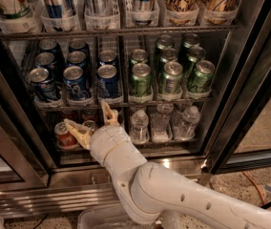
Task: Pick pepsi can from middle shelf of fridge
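Several dark-blue pepsi cans [108, 82] with silver tops stand in three lanes on the left half of the middle shelf [126, 101] of the open fridge [250, 75]. Green cans [140, 80] fill the right lanes. My gripper [91, 119] is open and empty. It sits just below the middle shelf, in front of the bottom shelf. One tan finger [109, 113] points up toward the front pepsi can of the third lane. The other finger [77, 130] reaches left toward a red can [64, 134].
Tall cans and cups in tub-like holders [99, 18] fill the rack above. Clear water bottles [139, 126] stand on the bottom shelf right of my gripper. The black door frame [11, 109] stands at the left, the open door [269, 56] at the right. My white arm [173, 194] crosses the steel base panel.
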Robot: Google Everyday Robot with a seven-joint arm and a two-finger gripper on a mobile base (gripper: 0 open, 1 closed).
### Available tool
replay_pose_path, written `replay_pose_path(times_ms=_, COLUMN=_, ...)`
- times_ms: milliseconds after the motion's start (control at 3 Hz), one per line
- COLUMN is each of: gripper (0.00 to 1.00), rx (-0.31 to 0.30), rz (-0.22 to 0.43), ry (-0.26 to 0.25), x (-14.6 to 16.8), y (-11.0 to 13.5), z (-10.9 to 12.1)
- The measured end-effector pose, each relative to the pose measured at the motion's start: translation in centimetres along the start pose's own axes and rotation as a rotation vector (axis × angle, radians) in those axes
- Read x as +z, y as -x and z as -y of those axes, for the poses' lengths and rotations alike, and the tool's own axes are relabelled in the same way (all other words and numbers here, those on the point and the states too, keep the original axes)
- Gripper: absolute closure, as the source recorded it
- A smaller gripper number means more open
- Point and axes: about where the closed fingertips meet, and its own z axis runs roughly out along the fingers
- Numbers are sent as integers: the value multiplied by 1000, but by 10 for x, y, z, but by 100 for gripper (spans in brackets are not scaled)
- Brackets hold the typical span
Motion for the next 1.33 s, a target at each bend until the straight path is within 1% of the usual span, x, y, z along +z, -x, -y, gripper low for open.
replay_pose_path(times_ms=667, gripper=33, rx=-15, rz=-2, ry=5, x=21, y=0, z=10)
replay_pose_path(times_ms=1333, gripper=33, rx=-41, rz=-6, ry=23, x=44, y=5, z=23)
